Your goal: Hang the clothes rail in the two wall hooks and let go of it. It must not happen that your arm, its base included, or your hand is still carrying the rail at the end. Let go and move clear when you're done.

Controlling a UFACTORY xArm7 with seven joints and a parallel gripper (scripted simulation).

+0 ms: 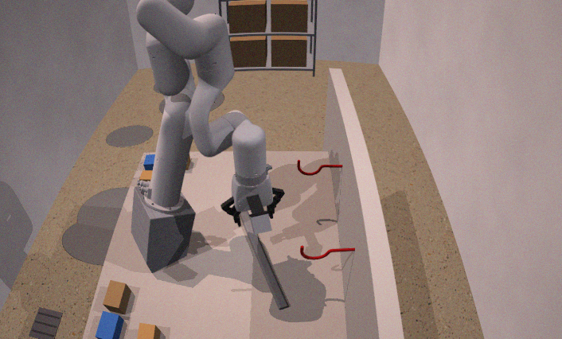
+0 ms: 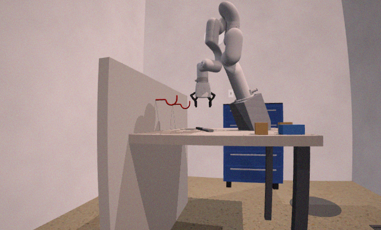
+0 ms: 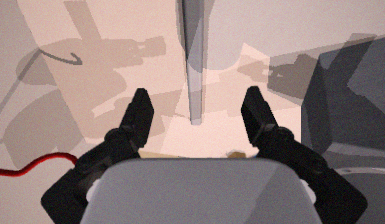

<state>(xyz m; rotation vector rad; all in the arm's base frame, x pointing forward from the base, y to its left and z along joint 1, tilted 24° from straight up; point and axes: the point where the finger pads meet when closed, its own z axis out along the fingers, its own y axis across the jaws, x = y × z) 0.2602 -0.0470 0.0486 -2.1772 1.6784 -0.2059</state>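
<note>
The clothes rail (image 1: 266,263) (image 2: 204,129) (image 3: 195,75) is a long grey bar lying flat on the table (image 1: 216,307) (image 2: 226,139). Two red hooks stick out of the upright wall panel (image 1: 354,177) (image 2: 115,114): a far hook (image 1: 317,169) and a near hook (image 1: 323,253). In the exterior view they overlap (image 2: 173,102). One hook shows at the lower left of the wrist view (image 3: 33,167). My gripper (image 1: 253,212) (image 2: 202,103) (image 3: 196,98) is open and empty. It hangs well above the table over the rail's far end, fingers on either side of the rail's line.
The arm's grey base (image 1: 163,227) (image 2: 249,109) stands on the table's left side. Small orange and blue boxes (image 1: 116,295) (image 1: 108,325) (image 2: 261,128) (image 2: 291,129) lie at the table's near and far left corners. A blue drawer cabinet (image 2: 253,160) stands behind the table.
</note>
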